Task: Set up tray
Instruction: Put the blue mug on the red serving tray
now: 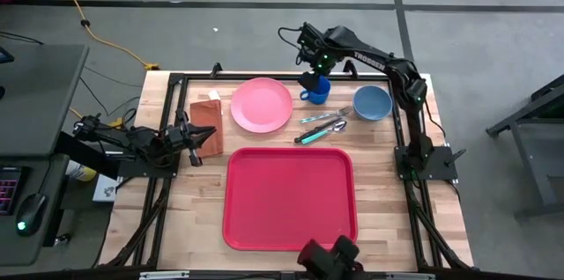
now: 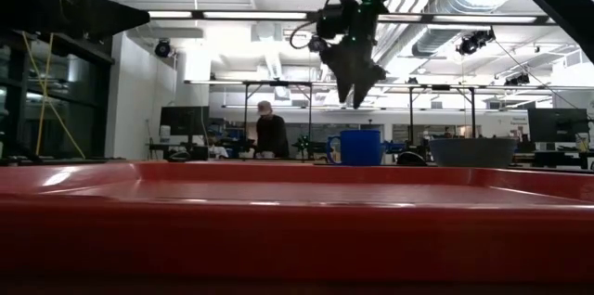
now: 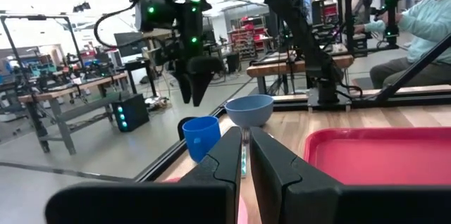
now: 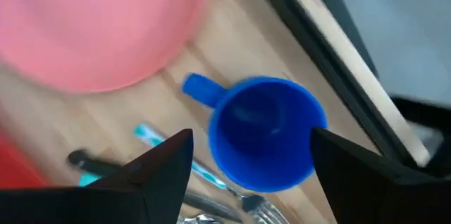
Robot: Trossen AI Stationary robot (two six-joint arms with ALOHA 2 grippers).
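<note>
Right gripper (image 1: 314, 80): dark fingers (image 4: 158, 160) standing spread wide, holding nothing, hanging just above the blue cup (image 4: 264, 132), one finger to each side of its round mouth without touching it.

Blue cup: smooth plastic, cylindrical, with a small side handle; sitting upright on the counter (image 1: 388, 192) just beside the pink plate (image 1: 262, 104).

Left gripper (image 1: 196, 142): dark flat fingers (image 3: 271, 160) standing nearly closed with a thin slit between them, gripping nothing that shows; held high at the counter's left side, next to the brown napkin (image 1: 206, 125).

Pink plate: round, smooth, shallow, lying flat.

Blue bowl (image 1: 373, 102): round, matte, sitting to the right of the cup.

Cutlery (image 1: 322, 127): shiny metal pieces with a teal handle, lying between plate and bowl.

Tray (image 1: 289, 198): large, red, glossy plastic, rectangular with rounded corners and a raised rim; lying flat at the counter's front centre, nothing on it.

Counter: pale wooden butcher-block planks.
</note>
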